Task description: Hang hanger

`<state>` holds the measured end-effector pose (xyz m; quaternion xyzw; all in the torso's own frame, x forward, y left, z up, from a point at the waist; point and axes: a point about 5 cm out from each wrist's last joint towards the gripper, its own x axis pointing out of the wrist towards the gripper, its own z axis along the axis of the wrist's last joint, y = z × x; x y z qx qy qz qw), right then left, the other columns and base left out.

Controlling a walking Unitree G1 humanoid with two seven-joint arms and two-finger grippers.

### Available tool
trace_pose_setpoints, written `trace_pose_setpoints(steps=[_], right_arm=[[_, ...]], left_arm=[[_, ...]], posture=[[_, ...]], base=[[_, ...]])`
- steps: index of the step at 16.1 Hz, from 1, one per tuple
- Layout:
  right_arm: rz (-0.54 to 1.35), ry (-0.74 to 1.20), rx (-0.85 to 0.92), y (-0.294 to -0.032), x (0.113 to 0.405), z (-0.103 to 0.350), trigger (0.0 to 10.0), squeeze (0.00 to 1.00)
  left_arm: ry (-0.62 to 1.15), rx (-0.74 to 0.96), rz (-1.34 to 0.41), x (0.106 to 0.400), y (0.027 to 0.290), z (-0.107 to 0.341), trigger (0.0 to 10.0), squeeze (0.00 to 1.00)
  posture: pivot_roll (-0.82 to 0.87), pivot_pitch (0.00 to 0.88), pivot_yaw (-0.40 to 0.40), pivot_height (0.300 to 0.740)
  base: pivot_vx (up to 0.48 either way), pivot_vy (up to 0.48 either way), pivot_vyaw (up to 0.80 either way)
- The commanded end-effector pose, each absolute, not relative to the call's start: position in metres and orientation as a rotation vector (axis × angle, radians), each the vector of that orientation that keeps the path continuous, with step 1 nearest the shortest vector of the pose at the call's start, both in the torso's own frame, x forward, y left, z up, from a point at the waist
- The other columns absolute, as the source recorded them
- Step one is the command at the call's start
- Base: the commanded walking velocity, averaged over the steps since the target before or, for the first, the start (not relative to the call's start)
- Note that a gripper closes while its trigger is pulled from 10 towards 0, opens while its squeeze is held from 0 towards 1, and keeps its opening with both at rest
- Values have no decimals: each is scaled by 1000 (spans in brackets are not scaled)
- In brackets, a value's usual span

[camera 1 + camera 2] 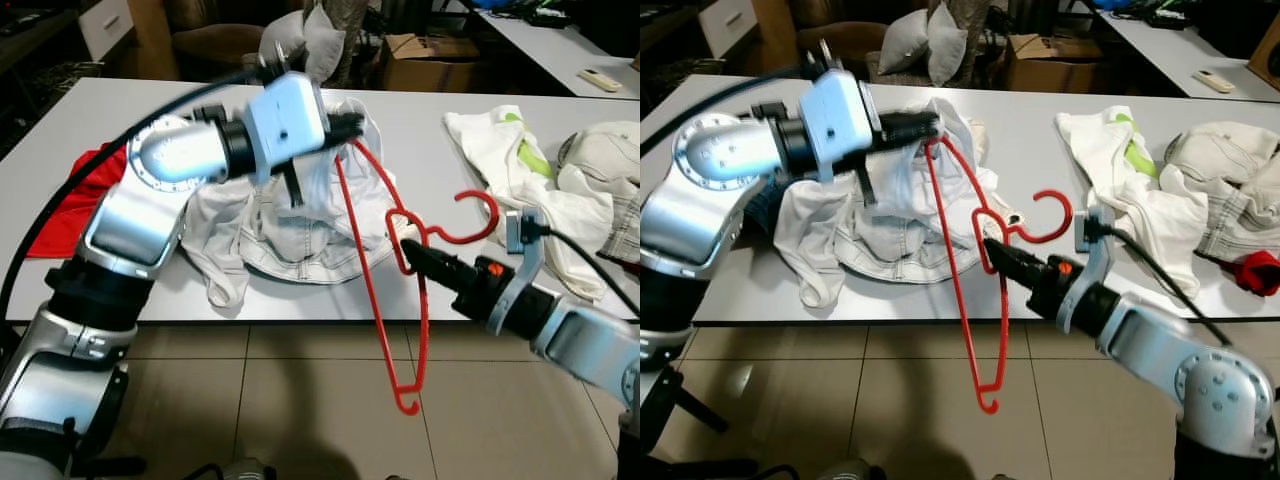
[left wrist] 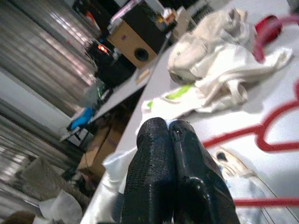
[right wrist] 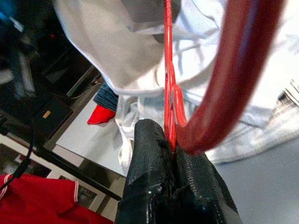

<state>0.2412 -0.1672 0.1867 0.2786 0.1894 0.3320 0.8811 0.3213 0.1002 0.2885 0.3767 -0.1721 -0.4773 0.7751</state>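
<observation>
Right tool (image 1: 408,250) clamped on thin red plastic hanger (image 1: 385,300), hook to the right.

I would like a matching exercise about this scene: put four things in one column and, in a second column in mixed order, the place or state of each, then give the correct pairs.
Things:
1. thin red plastic hanger
2. left pincer
3. crumpled white shirt with a green print
4. flat red cloth

Places or states:
A. lies on the white table near the robot's left elbow
B. shut on white cloth at the pile on the table
C. held near its hook by the right pincer, lower end hanging past the table edge
D. lies on the table beyond the right arm

Pairs: 1-C, 2-B, 3-D, 4-A
</observation>
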Motion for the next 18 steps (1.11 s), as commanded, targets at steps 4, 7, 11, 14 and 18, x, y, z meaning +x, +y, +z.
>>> trace_pose_setpoints(steps=[4, 7, 11, 14, 18], right_arm=[[711, 348, 606, -168, 247, 198, 10000, 0], [644, 344, 634, -171, 257, 195, 10000, 0], [701, 313, 671, -162, 256, 200, 10000, 0], [727, 316, 640, -168, 242, 202, 10000, 0], [770, 271, 603, -175, 230, 216, 10000, 0]], left_arm=[[-321, 875, -1049, 320, 102, 282, 0, 0], [-313, 833, -1103, 313, 95, 280, 0, 0], [-250, 840, -998, 324, 99, 270, 0, 0], [-241, 867, -791, 344, 120, 278, 0, 0], [-194, 876, -829, 339, 121, 271, 0, 0]], posture=[[-76, 0, -36, 740], [-75, 0, -38, 740], [-73, 0, -30, 740], [-82, 0, -18, 740], [-90, 0, -13, 740]], base=[[0, 0, 0], [0, 0, 0], [0, 0, 0], [0, 0, 0], [0, 0, 0]])
